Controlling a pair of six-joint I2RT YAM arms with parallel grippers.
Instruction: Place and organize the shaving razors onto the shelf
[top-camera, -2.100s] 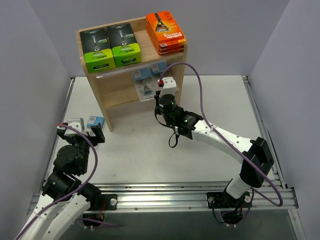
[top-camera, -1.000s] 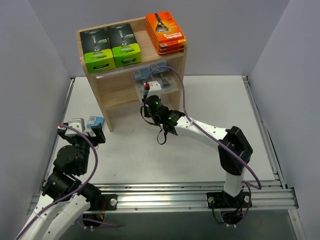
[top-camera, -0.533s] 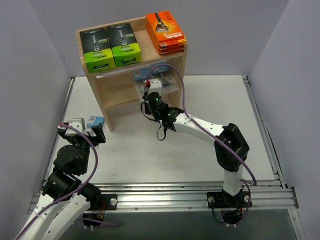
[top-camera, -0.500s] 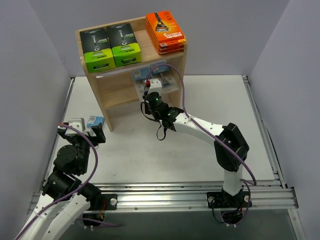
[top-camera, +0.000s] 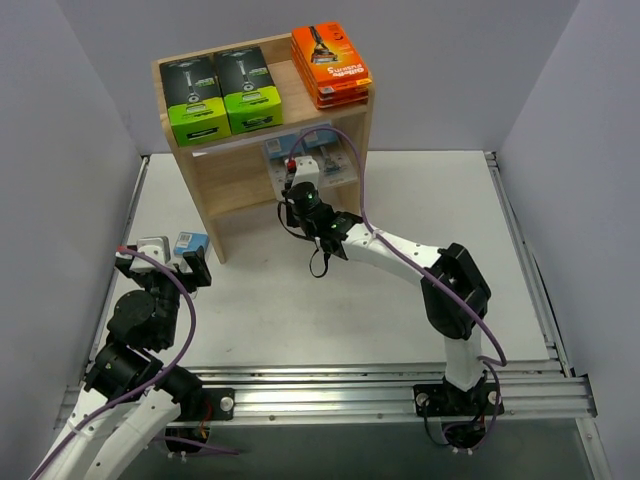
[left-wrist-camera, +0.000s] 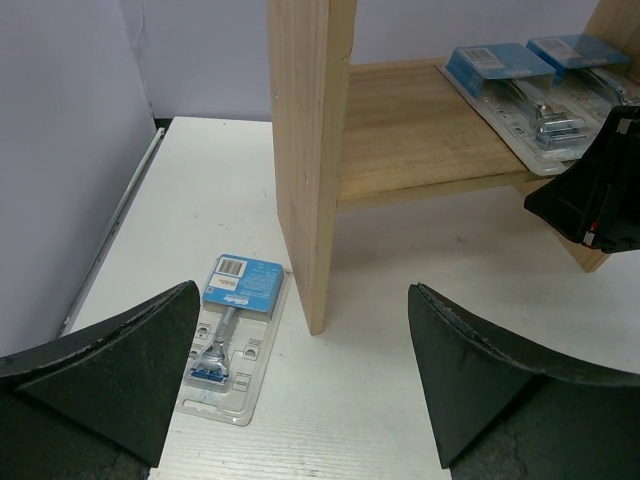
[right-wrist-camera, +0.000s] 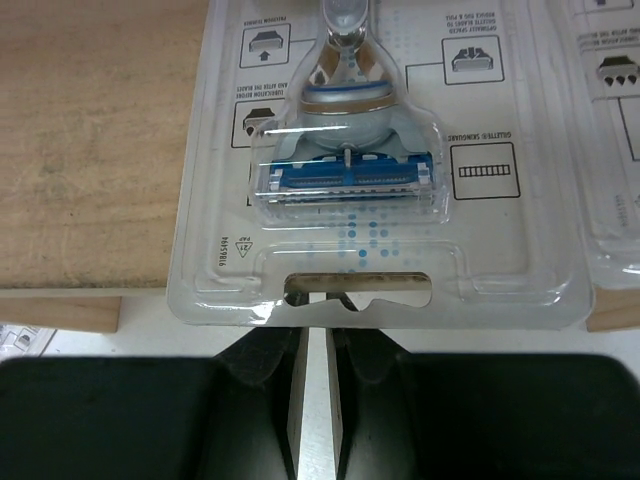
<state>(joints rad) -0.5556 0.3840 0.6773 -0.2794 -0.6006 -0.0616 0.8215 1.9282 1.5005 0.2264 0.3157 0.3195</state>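
One detail only the wrist view shows: right fingers (right-wrist-camera: 268, 358) sit nearly closed under a blister pack's edge; left fingers (left-wrist-camera: 110, 370) gape open.

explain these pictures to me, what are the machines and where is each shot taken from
Two robot arms are bolted to a white table. The wide picture looks down from above; the other two come from cameras on each arm's wrist. A wooden shelf holds black-and-green boxes and orange boxes of razors on top. The right gripper is nearly shut, its tips under the edge of a clear razor pack lying on a lower tier beside another pack. The left gripper is open and empty, facing one pack lying on the table.
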